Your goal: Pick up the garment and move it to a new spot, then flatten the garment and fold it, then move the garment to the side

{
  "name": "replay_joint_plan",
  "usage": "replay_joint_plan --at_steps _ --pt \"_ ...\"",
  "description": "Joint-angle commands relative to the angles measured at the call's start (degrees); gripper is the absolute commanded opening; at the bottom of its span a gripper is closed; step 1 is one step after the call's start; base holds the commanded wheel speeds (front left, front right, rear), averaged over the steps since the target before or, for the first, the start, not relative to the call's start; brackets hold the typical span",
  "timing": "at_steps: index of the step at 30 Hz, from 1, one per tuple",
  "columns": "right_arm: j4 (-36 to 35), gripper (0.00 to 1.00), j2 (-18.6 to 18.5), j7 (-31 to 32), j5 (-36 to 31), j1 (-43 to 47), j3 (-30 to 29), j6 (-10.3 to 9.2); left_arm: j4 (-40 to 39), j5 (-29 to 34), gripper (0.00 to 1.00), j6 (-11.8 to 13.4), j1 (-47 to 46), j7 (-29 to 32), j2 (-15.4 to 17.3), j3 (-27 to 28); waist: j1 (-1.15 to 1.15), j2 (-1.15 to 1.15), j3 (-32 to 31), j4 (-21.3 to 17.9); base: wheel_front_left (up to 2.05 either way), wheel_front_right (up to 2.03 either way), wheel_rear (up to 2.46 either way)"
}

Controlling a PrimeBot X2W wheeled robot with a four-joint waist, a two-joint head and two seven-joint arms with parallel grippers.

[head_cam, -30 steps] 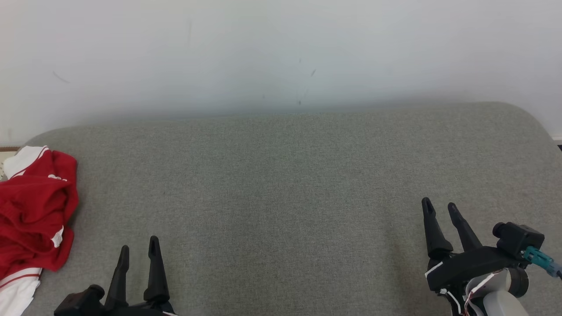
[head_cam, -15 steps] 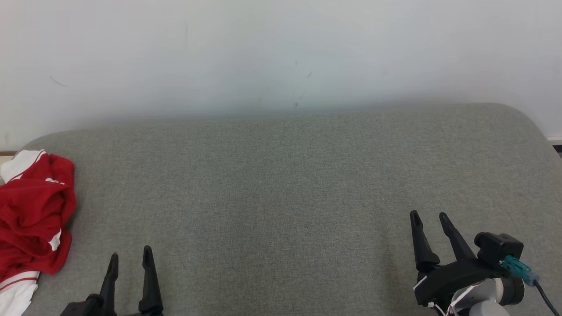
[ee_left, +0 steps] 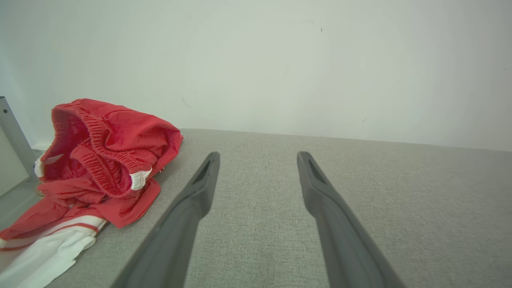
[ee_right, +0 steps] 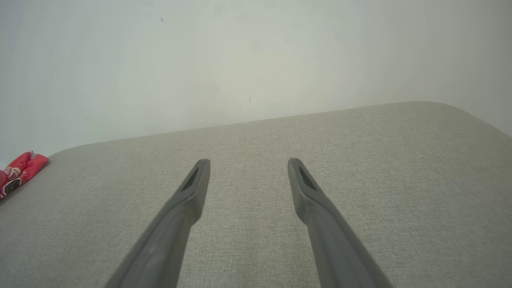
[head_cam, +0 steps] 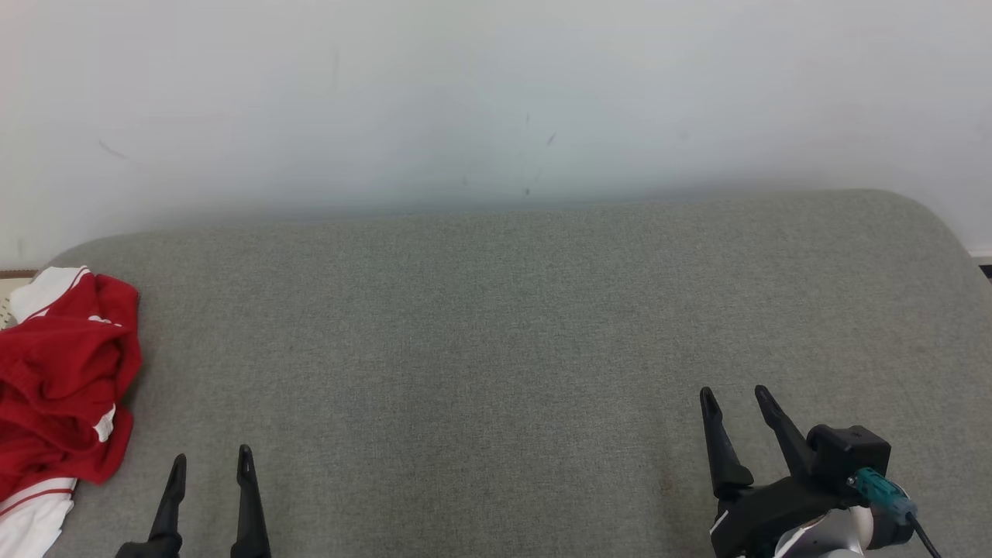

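Observation:
The garment is a crumpled red piece with white stripes and trim, bunched at the far left edge of the grey padded surface. The left wrist view shows the garment heaped to the left of my fingers, its elastic waistband on top. My left gripper hovers open near the front edge, to the right of the heap and apart from it. Over at the lower right, my right gripper is open and holds nothing. A sliver of the garment appears at the left edge of the right wrist view.
A pale wall rises right behind the grey surface. The surface has rounded back corners and drops off at the right. A pale panel with a metal edge stands beyond the garment on the left.
Both grippers have drawn back toward the front edge; the right one has also shifted left. The head camera has moved slightly. The garment lies as before.

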Motion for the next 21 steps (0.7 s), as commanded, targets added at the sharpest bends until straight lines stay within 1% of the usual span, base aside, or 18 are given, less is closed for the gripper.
replay_joint_plan --at_steps 1,12,16,21 --pt "-0.7 1.0 0.1 0.0 -1.1 0.4 0.4 0.04 -0.6 1.1 1.0 0.3 1.1 -0.1 0.5 0.4 0.0 0.0 0.0 0.0 0.0 0.0 0.0" --pt "-3.9 1.0 1.1 -0.3 -5.9 2.6 0.3 0.04 -1.7 6.9 1.0 1.9 2.8 -0.1 1.4 1.2 0.0 0.0 -0.7 -0.1 0.0 0.0 0.0" --pt "-4.8 1.0 1.3 -0.2 -7.7 3.0 0.7 0.04 -1.8 8.0 1.0 1.5 3.6 -0.1 1.7 1.4 0.0 0.0 -0.9 -0.1 0.0 0.0 0.0" --pt "-5.0 1.0 1.4 0.4 -6.9 3.3 0.2 0.04 -1.5 6.2 1.0 0.0 3.3 -0.1 2.0 0.9 0.0 0.0 -0.9 -0.1 0.0 0.0 0.0"
